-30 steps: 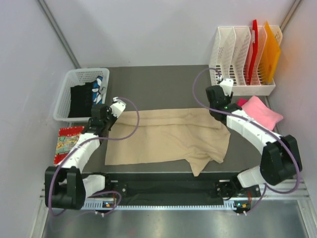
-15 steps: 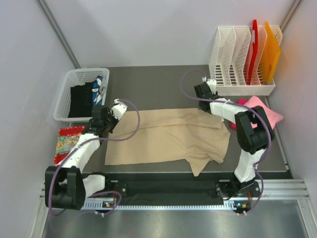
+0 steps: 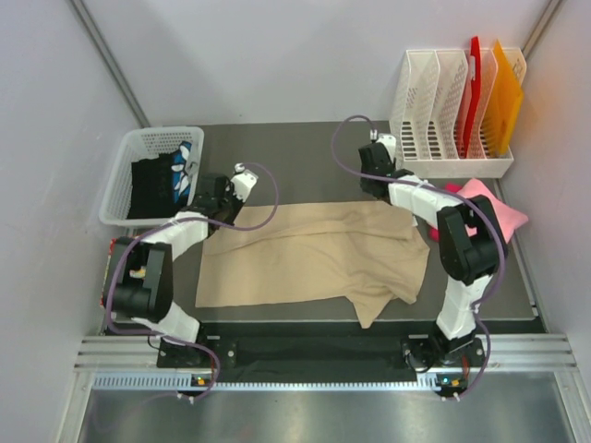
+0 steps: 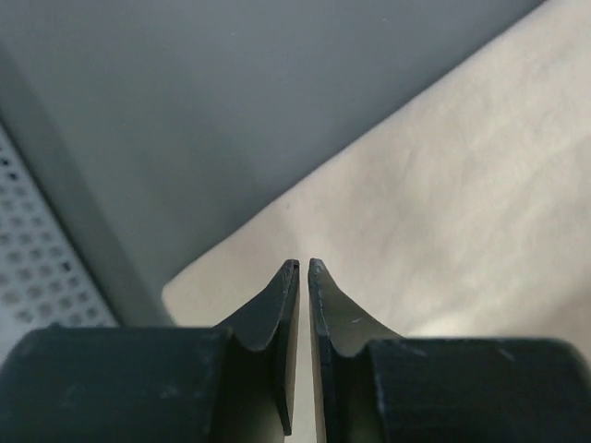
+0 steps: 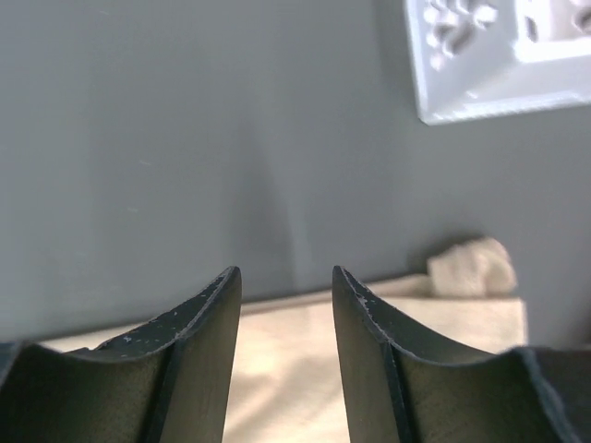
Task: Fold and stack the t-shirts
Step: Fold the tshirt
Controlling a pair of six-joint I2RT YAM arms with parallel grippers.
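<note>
Probably to fold the tan t-shirt [image 3: 314, 254] from the tabletop's [image 3: 295, 152] far side, the left gripper [image 4: 303, 264] is nearly closed, the right gripper [image 5: 286, 273] half open

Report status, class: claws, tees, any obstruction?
Left claw nearly shut over tan tee's far-left corner. Right claw open, empty, at its far-right edge. Tee spread out. Pink tee bunched at far right, unstacked.
</note>
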